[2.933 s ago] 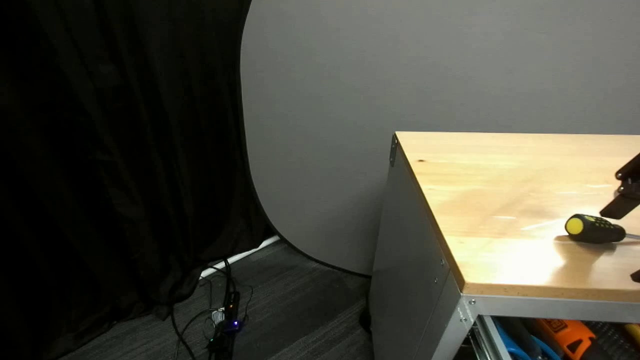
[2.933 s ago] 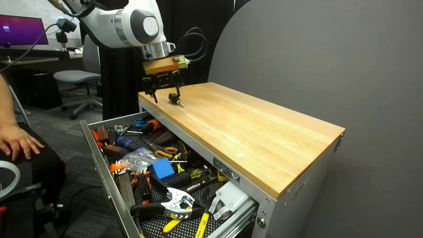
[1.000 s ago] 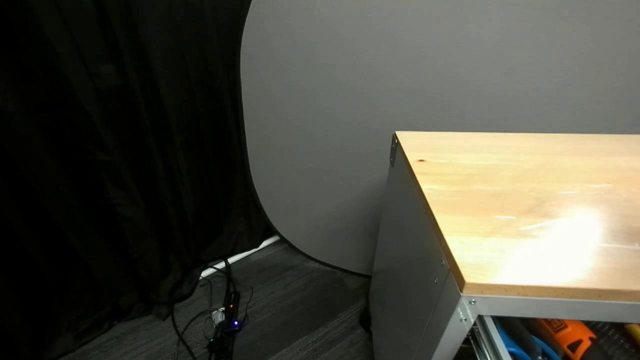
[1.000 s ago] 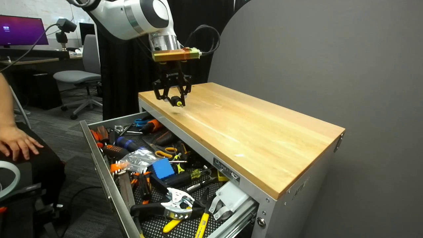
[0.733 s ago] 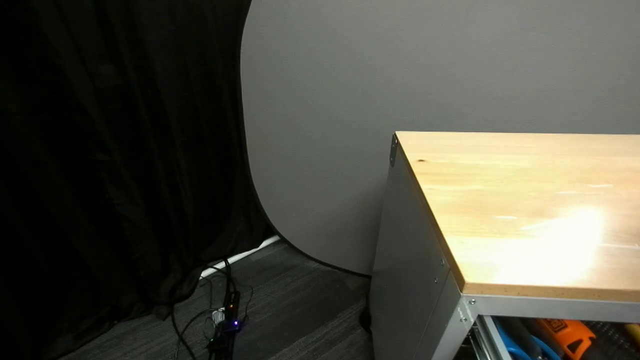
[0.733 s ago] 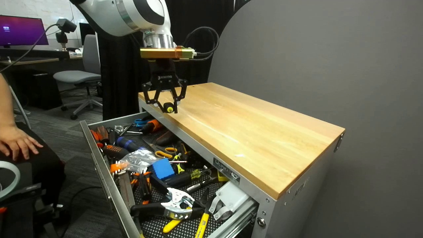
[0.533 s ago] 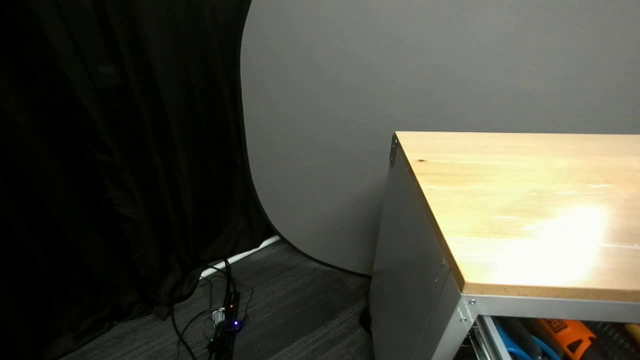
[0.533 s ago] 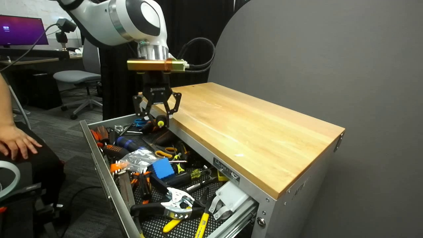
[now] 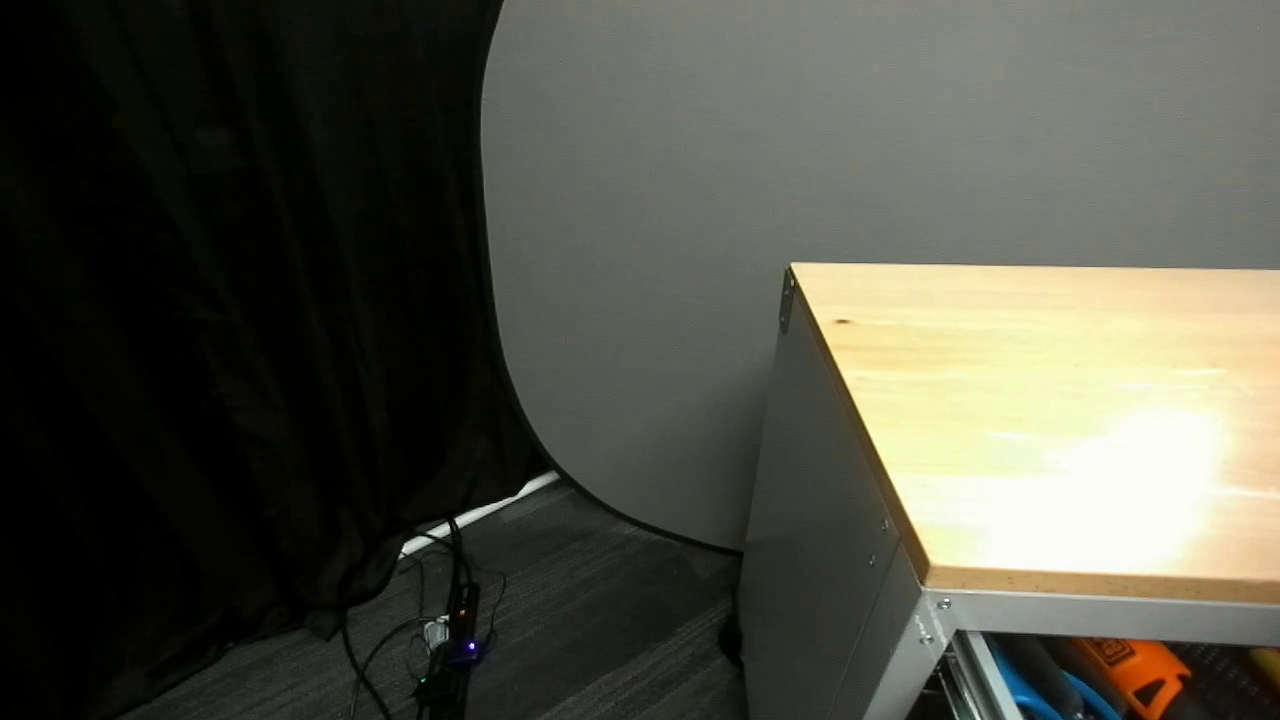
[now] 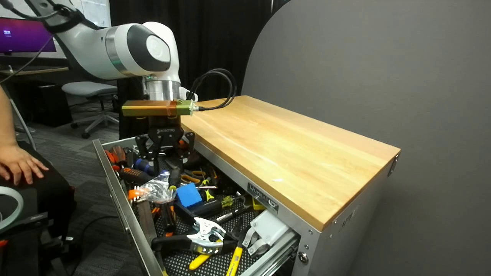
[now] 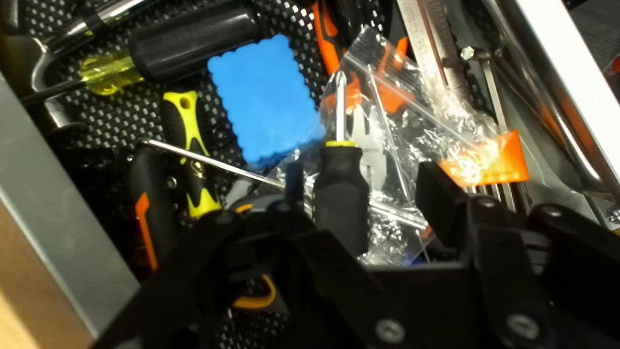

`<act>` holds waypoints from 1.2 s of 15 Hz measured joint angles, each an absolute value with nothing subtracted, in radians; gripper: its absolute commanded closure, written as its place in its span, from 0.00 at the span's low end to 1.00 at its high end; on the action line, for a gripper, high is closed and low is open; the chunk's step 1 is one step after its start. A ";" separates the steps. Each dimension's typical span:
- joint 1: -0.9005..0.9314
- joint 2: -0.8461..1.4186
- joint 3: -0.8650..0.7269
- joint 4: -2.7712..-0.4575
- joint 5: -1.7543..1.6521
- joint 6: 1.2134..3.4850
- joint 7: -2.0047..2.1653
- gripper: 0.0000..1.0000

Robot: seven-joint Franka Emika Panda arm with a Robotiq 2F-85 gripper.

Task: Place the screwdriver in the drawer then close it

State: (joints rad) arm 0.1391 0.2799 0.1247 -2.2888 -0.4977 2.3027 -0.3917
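The screwdriver (image 11: pixel 341 203), with its black and yellow handle, rests on a clear plastic bag among the tools in the drawer. In an exterior view it shows below the gripper (image 10: pixel 173 178). The drawer (image 10: pixel 126 222) is pulled out; its bright front edge (image 11: pixel 571 72) shows in the wrist view, and its side rail (image 9: pixel 985 680) shows in an exterior view. My gripper (image 11: pixel 363 189) is open, low inside the drawer (image 10: pixel 169 168). Its fingers stand on either side of the handle, with a wide gap on the right finger's side.
The cabinet's wooden top (image 10: pixel 276 153) and its grey frame (image 11: pixel 53 218) border the drawer. A blue sponge-like block (image 11: pixel 266 97), the plastic bag (image 11: pixel 392 140), a black clamp (image 10: pixel 207 237) and several other tools fill the drawer. A person's hand (image 10: pixel 23 165) is outside the drawer's front.
The screwdriver lay on the wooden top, then was gripped and lifted. My gripper carried it toward the drawer's front and down into the drawer, and has opened around it.
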 measured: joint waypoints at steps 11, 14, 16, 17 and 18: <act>0.087 0.087 0.064 -2.435 -0.486 2.061 -0.297 0.32; 0.055 0.057 0.042 -2.478 -0.443 2.066 -0.225 0.57; 0.034 0.034 0.024 -2.501 -0.417 2.073 -0.179 0.72; 0.023 0.020 0.013 -2.512 -0.414 2.078 -0.151 0.81; 0.012 0.006 0.002 -2.524 -0.414 2.086 -0.120 0.88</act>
